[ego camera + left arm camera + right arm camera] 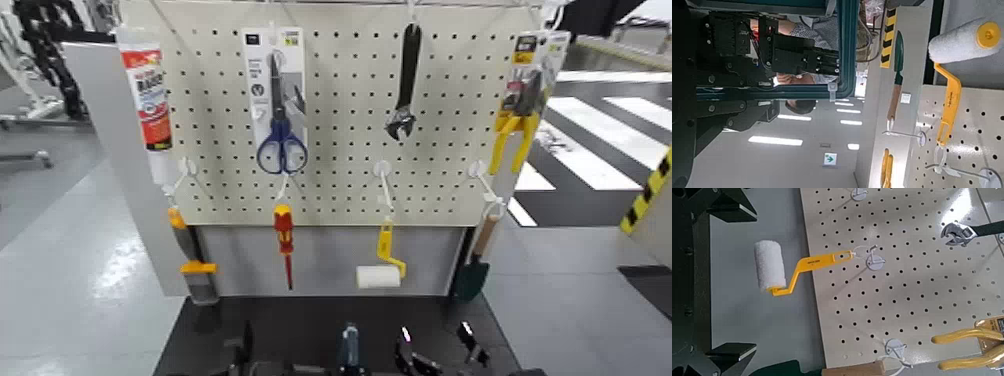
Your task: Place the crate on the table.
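The crate shows at the bottom edge of the head view, with only its slim blue-grey centre handle (348, 352) clear, over the near part of the black table (300, 315). In the left wrist view its blue-grey rim (849, 55) runs close in front of the camera. My right gripper (435, 352) is just right of the handle; the right wrist view shows its fingers (728, 204) spread wide with nothing between the tips. My left gripper (240, 355) is just left of the handle, mostly cut off.
A cream pegboard (340, 110) backs the table, hung with scissors (280, 120), a wrench (404, 85), a red screwdriver (284, 235) and a yellow paint roller (380, 270). Grey floor lies on both sides. A person (821, 31) shows beyond the crate.
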Available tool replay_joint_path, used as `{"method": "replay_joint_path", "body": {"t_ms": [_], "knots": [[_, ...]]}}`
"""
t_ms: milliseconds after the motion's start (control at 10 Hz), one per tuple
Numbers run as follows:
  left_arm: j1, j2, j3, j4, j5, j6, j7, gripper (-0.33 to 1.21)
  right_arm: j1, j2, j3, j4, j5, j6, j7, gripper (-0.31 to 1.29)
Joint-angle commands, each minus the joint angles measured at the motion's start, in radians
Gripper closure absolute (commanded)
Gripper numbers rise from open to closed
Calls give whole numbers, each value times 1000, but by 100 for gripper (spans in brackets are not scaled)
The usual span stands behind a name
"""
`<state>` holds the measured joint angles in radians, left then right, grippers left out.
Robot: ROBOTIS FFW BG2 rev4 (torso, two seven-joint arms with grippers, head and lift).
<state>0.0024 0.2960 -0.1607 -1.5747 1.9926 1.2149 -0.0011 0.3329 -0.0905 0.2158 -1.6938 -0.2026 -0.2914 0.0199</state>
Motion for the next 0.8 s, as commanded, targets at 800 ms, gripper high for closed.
{"method": "replay_joint_path", "body": {"t_ms": [800], "knots": [[-104, 52, 41, 61, -12, 25, 50, 119, -3, 0, 2, 11, -4, -14, -2, 14]]}}
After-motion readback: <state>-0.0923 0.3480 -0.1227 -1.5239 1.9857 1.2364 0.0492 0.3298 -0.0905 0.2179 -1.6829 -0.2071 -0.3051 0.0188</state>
